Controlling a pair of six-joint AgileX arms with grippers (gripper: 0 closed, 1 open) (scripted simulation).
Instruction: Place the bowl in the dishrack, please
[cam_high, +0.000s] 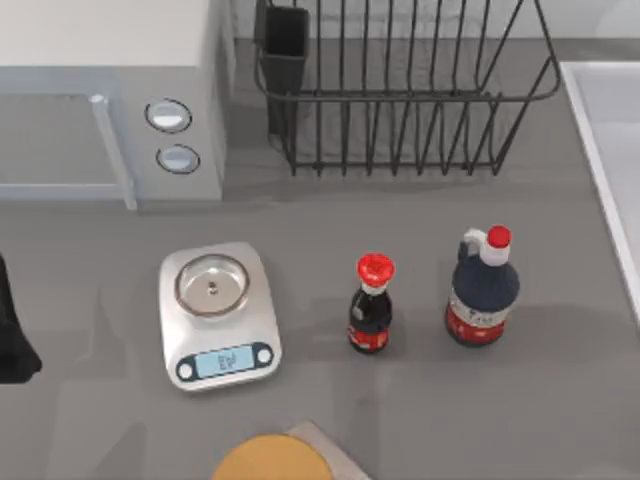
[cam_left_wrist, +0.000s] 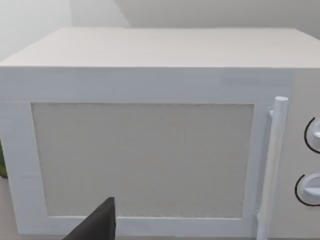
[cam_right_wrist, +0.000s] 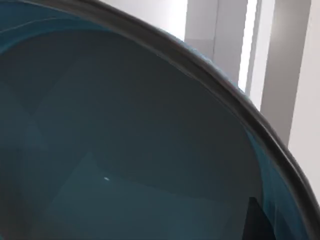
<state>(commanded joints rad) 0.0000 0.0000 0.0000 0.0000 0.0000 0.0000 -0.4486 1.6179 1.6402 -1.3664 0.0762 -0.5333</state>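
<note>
The bowl is dark teal-blue with a thin brownish rim, and the right wrist view looks into it from very close, with pale wall behind the rim. My right gripper is shut on the bowl; one of its dark fingers lies against the inner wall near the rim. The dishrack, black wire with upright bars and a black utensil cup at its left corner, stands at the table's far middle. My left arm is parked at the left edge, facing the microwave.
A white microwave fills the far left. A steel kitchen scale sits left of centre, with a small red-capped bottle and a larger dark bottle to its right. A yellow-orange disc lies at the front edge. A white tray edge runs along the right.
</note>
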